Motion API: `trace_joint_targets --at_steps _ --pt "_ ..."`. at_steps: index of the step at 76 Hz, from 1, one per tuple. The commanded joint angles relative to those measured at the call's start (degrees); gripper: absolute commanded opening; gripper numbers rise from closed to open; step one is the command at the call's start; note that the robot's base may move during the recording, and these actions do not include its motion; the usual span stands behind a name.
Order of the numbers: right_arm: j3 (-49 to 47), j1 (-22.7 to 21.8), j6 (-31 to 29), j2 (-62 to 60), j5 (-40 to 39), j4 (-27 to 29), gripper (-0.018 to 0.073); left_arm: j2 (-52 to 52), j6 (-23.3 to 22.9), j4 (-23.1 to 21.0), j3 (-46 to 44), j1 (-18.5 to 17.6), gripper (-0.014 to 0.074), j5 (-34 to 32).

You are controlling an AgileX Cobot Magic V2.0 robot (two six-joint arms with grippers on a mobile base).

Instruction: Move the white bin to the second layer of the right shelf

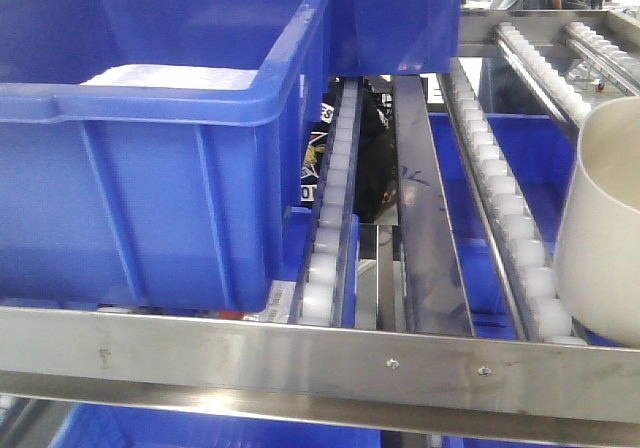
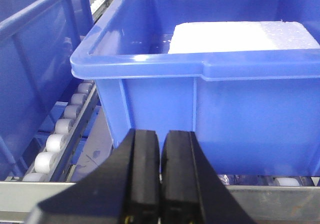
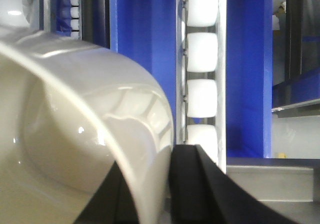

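While gripping the cream-white glossy plastic bin by its rim, at three o'clock in the front view, with its base at the sloping steel roller level, just over or resting on the rollers behind the riveted front rail; cannot tell which. Judged as the placing step, nearly done. Best done by lowering gently until the base sits across two roller tracks, then opening only once the weight is borne, since a sloped roller bed will probably let a smooth tub roll down against the rail. Starting at nine o'clock: large blue rectangular plastic crate holding a flat white block, sitting on the same level and well apart from the bin. Left gripper hovering just before that crate, black fingers pressed together, holding nothing. At twelve o'clock, a second blue crate further up the slope, likely to roll down if disturbed. Between crate and bin, a bare lane of white rollers and steel strips. At three o'clock, right gripper clamped on the bin wall, one finger inside, one outside.
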Motion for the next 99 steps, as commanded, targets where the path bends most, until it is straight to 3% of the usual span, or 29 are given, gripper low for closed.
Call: trace_joint_targets --at_steps 1,12,25,99 --pt "-2.0 -0.3 0.0 -1.1 -3.2 0.6 0.0167 -0.8 -0.2 0.0 2.1 -0.3 0.0085 -4.9" --pt "-2.0 -0.3 0.0 -1.1 -4.6 0.6 0.0346 -0.8 -0.2 0.0 2.1 -0.3 0.0085 -4.9" --pt "-2.4 -0.3 0.0 -1.3 -5.4 0.6 0.0426 -0.8 -0.2 0.0 2.1 -0.3 0.0085 -4.9" --pt "-2.9 -0.3 0.0 -6.8 -5.8 -1.3 0.0428 -0.8 -0.2 0.0 2.1 -0.3 0.0085 -4.9"
